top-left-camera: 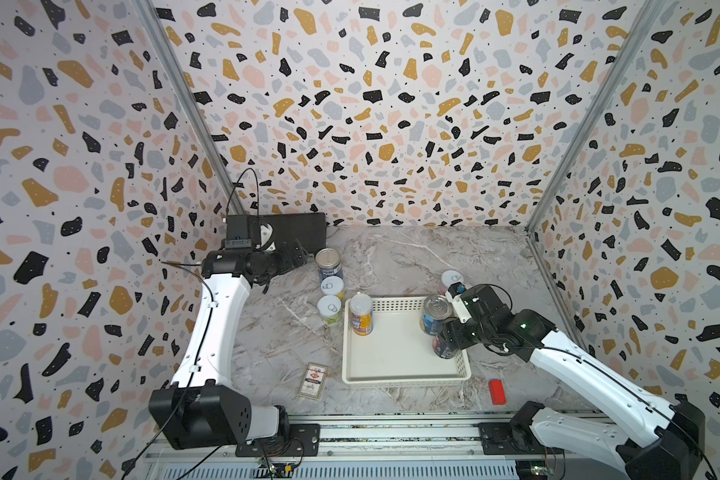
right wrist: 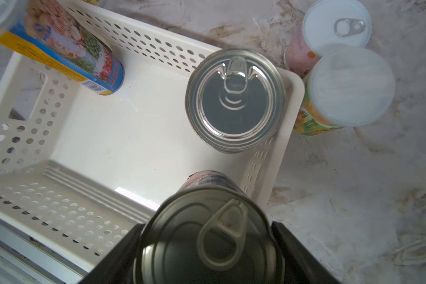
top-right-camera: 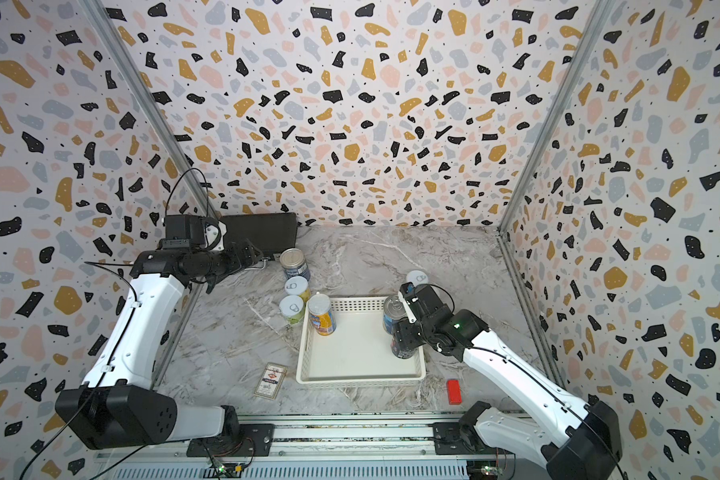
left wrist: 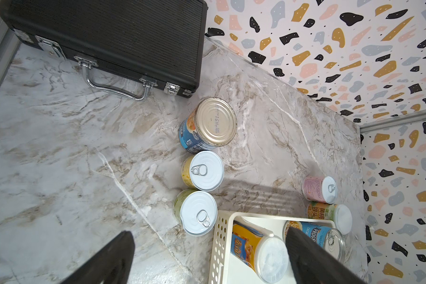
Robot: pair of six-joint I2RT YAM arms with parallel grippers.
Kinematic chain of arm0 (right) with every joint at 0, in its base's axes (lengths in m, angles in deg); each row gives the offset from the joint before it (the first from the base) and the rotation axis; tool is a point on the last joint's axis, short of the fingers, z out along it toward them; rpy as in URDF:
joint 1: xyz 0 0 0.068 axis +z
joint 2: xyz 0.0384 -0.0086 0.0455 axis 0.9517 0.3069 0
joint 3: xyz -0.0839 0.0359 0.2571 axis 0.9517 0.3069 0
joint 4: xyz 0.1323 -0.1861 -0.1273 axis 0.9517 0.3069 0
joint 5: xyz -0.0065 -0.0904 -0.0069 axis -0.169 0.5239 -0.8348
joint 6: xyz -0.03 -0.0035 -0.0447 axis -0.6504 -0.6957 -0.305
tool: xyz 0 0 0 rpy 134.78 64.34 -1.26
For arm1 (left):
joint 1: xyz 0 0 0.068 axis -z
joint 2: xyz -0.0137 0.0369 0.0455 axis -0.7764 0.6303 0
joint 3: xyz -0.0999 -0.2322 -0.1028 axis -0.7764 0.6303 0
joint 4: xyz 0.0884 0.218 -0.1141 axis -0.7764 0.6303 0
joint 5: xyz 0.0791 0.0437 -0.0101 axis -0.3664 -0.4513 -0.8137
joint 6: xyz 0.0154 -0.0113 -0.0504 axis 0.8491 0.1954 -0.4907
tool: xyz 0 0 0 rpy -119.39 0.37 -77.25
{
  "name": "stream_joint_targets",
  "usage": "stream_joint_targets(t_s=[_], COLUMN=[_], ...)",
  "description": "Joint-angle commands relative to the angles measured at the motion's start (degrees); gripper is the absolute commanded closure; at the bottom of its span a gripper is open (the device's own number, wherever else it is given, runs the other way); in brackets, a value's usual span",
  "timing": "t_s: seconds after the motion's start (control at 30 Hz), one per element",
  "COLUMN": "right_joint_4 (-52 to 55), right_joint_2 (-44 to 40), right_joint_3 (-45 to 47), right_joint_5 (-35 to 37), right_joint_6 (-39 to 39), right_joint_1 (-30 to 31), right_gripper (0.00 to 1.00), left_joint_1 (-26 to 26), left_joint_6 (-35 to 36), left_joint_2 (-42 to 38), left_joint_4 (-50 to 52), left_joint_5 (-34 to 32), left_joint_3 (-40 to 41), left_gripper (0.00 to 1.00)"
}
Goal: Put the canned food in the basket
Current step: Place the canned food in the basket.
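Inside the basket (top-left-camera: 395,357), close to its right wall, the right claw (right wrist: 208,255) is clamped on a dark-labelled tin (top-left-camera: 443,349), just nearer than a blue-labelled tin (top-left-camera: 433,318). A yellow-labelled can (top-left-camera: 360,318) stands in the far left corner. On the worktop (top-left-camera: 391,257), 3 cans (top-left-camera: 332,287) line up left of the basket and 2 more cans (top-left-camera: 451,279) stand beyond its far right corner. The left claw (left wrist: 208,236) gapes wide, empty, near the black briefcase (left wrist: 103,37).

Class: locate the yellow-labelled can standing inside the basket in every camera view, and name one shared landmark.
In both top views: yellow-labelled can in the basket's far-left corner.
Left wrist: can just inside the perforated wall.
Right wrist: can in a basket corner.
Landmark: basket.
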Motion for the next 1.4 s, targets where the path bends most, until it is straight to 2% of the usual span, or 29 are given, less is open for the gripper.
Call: stream_joint_targets(t_s=[0.0, 0.37, 0.5, 0.6, 0.87, 1.17, 1.33, 1.37], right_joint_4=[-7.43, -12.56, -13.18, -13.01, -11.67, -11.12, -11.04, -11.03], right_joint_2=[-0.53, 7.35, 8.90, 9.10, 8.50, 8.72, 8.36, 8.23], right_joint_3=[-1.28, 0.61, 1.00, 1.23, 1.49, 1.06, 1.13, 1.14], right_joint_5=[2.75, 7.51, 7.38, 7.91, 10.29, 10.37, 9.58, 9.58], right_joint_6=[0.42, -0.25, -0.32, -0.28, 0.30, 0.30, 0.04, 0.00], right_joint_1=[0.26, 0.26, 0.33, 0.35, 0.44, 0.70, 0.79, 0.79], right_gripper=[0.76, 0.75, 0.69, 0.62, 0.34, 0.23, 0.02, 0.00], left_joint_1=[-0.28, -0.29, -0.30, -0.30, -0.27, -0.30, -0.29, -0.29], left_joint_6=[0.07, 0.06, 0.07, 0.09, 0.08, 0.29, 0.25, 0.31], left_joint_2=[-1.08, -1.18, -1.21, -1.17, -1.17, -1.22, -1.09, -1.09], left_joint_4=[-1.58, -1.71, -1.72, -1.72, -1.86, -1.96, -1.94, -1.92], left_joint_5=[0.54, 1.27, 1.36, 1.35, 1.45, 1.69, 1.66, 1.69], left_joint_3=[0.66, 0.80, 0.82, 0.84, 0.95, 1.15, 1.11, 1.11], left_gripper=[0.00, 0.00, 0.00, 0.00, 0.00, 0.00, 0.00, 0.00])
